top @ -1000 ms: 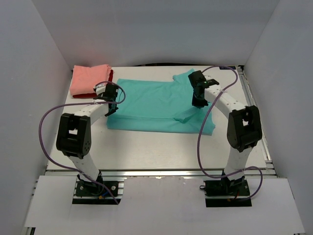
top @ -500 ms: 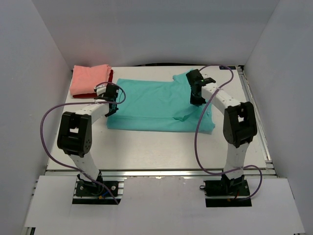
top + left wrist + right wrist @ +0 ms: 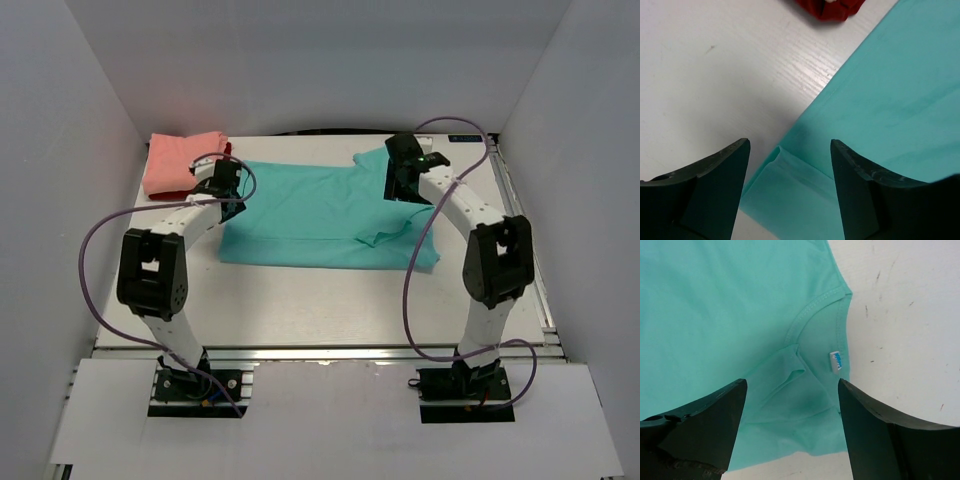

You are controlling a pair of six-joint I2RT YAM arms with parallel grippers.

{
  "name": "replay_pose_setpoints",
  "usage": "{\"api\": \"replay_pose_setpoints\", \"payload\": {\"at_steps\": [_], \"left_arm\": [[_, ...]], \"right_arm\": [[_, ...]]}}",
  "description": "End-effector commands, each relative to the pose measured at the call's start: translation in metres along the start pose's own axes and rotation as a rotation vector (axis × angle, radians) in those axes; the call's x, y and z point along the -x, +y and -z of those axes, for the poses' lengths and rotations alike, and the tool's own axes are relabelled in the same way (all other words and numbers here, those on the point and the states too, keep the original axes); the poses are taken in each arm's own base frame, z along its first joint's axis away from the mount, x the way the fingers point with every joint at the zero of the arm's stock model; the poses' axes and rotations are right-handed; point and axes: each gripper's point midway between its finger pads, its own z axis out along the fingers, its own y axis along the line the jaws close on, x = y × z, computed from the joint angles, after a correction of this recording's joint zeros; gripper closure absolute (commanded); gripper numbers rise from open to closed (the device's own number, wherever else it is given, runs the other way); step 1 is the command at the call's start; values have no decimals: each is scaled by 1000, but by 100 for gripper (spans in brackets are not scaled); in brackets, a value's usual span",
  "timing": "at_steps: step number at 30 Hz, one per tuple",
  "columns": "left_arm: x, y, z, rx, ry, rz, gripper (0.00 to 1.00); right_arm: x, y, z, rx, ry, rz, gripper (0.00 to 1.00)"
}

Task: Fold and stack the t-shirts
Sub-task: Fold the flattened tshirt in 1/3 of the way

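Items, from the near edge of the table to the far wall.

1. Table (image 3: 300, 310): pale, scuffed top. A bare strip lies between the arm bases and the first cloth.

2. Teal t-shirt (image 3: 310, 215): mid-table, flat, a broad band running left to right, doubled over along its near edge. A sleeve or corner is turned in at the right end. The collar (image 3: 815, 307) and its small blue label (image 3: 836, 360) show in the right wrist view. Judged part-folded and too wide for the pile as it lies.

3. Left gripper (image 3: 790, 145): over the left end of the teal t-shirt. Jaws stand well apart with nothing between them. A folded corner of teal cloth lies just below.

4. Right gripper (image 3: 792, 382): over the collar end, toward the far right. Jaws stand wide and hold nothing. The cloth lies loose on the table beneath.

5. Salmon-pink t-shirt (image 3: 180, 160): far left corner, folded to a compact pad.

6. Dark red t-shirt (image 3: 830, 7): beneath the pink one, only its edge showing.

Status, by my reckoning: two of three are folded and stacked. The teal one has further folds to go, then the lift onto the pile.
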Motion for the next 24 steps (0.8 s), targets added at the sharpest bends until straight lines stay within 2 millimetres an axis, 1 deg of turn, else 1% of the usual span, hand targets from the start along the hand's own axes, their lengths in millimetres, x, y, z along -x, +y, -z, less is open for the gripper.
{"api": "replay_pose_setpoints", "payload": {"at_steps": [1, 2, 3, 4, 5, 6, 7, 8, 9, 11, 12, 13, 15, 16, 17, 18, 21, 24], "left_arm": [[42, 6, 29, -7, -84, 24, 23], [42, 6, 30, -11, -81, 19, 24], [36, 8, 31, -12, -66, 3, 25], [32, 10, 34, -23, -51, -4, 30], [28, 10, 34, -30, -40, -9, 34], [17, 13, 32, -33, -14, -16, 39], [12, 12, 34, -52, -2, -9, 42], [7, 12, 34, -65, 10, -7, 43], [-6, 13, 31, -73, 29, 0, 43], [-17, 11, 32, -111, 55, 18, 45], [-20, 9, 32, -130, 56, 28, 45], [-33, 11, 29, -137, 84, 24, 45], [-41, 8, 26, -157, 101, 32, 46], [-48, 8, 24, -155, 112, 28, 46], [-53, 4, 21, -171, 131, 28, 47], [-55, 1, 20, -181, 134, 35, 47], [-63, -5, 15, -198, 153, 39, 48], [-75, -5, 8, -182, 183, 21, 49]], "right_arm": [[35, -16, 42, 19, -124, -79, 20], [30, -15, 44, 35, -117, -66, 22], [28, -16, 47, 47, -118, -54, 24], [26, -11, 52, 92, -117, -48, 33], [20, -10, 49, 108, -106, -36, 36], [14, -8, 49, 116, -91, -37, 39], [8, -2, 50, 158, -71, -34, 47], [-3, -1, 44, 164, -53, -32, 49], [-9, 5, 45, 201, -42, -40, 51], [-14, 9, 40, 229, -50, -52, 52], [-29, 12, 35, 250, -22, -48, 52], [-34, 12, 32, 250, -16, -47, 52], [-46, 16, 21, 261, 5, -42, 54], [-49, 16, 18, 258, 6, -38, 55], [-52, 17, 14, 260, 12, -36, 56], [-58, 19, 7, 261, 31, -28, 56], [-67, 23, -6, 263, 46, -33, 57], [-87, 24, -21, 259, 76, -31, 59]]}}
